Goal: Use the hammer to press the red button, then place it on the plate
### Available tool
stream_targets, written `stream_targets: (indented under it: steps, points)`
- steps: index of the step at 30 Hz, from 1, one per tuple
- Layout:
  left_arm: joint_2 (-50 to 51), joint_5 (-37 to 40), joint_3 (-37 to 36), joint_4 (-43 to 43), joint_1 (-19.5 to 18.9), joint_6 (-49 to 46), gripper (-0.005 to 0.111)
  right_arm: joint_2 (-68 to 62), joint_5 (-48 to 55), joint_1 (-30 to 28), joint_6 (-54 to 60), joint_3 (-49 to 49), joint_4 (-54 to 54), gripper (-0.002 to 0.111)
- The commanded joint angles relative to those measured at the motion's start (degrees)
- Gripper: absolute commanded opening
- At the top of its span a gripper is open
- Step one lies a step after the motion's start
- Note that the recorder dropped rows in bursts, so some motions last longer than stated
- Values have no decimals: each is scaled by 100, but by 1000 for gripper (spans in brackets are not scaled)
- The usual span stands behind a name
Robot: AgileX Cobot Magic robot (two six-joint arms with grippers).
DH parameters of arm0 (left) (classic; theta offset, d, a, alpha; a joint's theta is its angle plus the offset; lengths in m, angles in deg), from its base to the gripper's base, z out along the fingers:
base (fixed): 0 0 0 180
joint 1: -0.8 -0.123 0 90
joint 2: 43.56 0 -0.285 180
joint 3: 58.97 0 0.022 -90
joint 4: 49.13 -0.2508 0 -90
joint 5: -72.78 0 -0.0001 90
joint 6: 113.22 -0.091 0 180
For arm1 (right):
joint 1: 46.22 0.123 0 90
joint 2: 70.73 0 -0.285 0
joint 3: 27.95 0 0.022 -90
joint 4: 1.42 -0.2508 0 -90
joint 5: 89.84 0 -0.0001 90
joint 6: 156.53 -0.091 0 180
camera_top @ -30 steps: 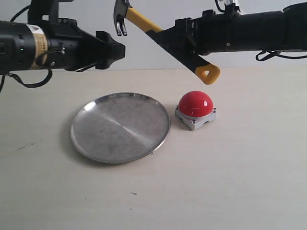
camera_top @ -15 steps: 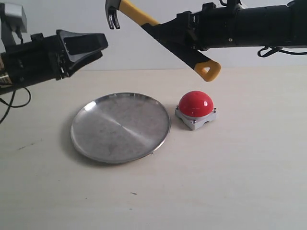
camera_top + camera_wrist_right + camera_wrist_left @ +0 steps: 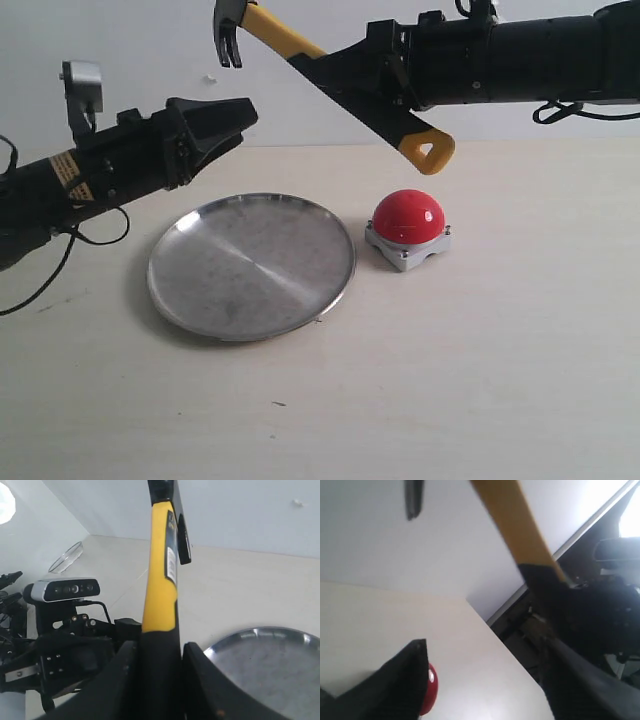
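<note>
My right gripper (image 3: 385, 75) is shut on the black part of the hammer's handle (image 3: 350, 80), holding it in the air above the table. The hammer slants: its dark head (image 3: 228, 30) is high at the left, and its yellow looped end (image 3: 426, 150) hangs just above the red button (image 3: 408, 215). The silver plate (image 3: 165, 275) lies to the left of the button. My left gripper (image 3: 225, 118) hovers open and holds nothing, above the plate's far left rim and below the hammer head. The right wrist view shows the handle (image 3: 160, 580) between the fingers (image 3: 120, 680), with the plate (image 3: 265, 665) beyond.
The pale tabletop (image 3: 480, 380) extends in front of the plate and button. In the left wrist view, the red button (image 3: 428, 692) peeks out beside one finger (image 3: 400, 685), and the yellow handle (image 3: 515, 525) crosses overhead. The left arm's camera (image 3: 65, 590) shows in the right wrist view.
The left arm has dropped lower and now slants up toward the hammer head. The right arm has carried the hammer slightly left, its head a little higher.
</note>
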Motion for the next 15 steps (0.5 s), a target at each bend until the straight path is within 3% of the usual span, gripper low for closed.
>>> stream_targets:
  steps: [1,15]
  points:
    - [9,-96,315,229,282,-10,62,-64,223,176,8,100,-333,0]
    - [18,-96,527,672,433,117,62,-64,459,206,-102,104,-333,0]
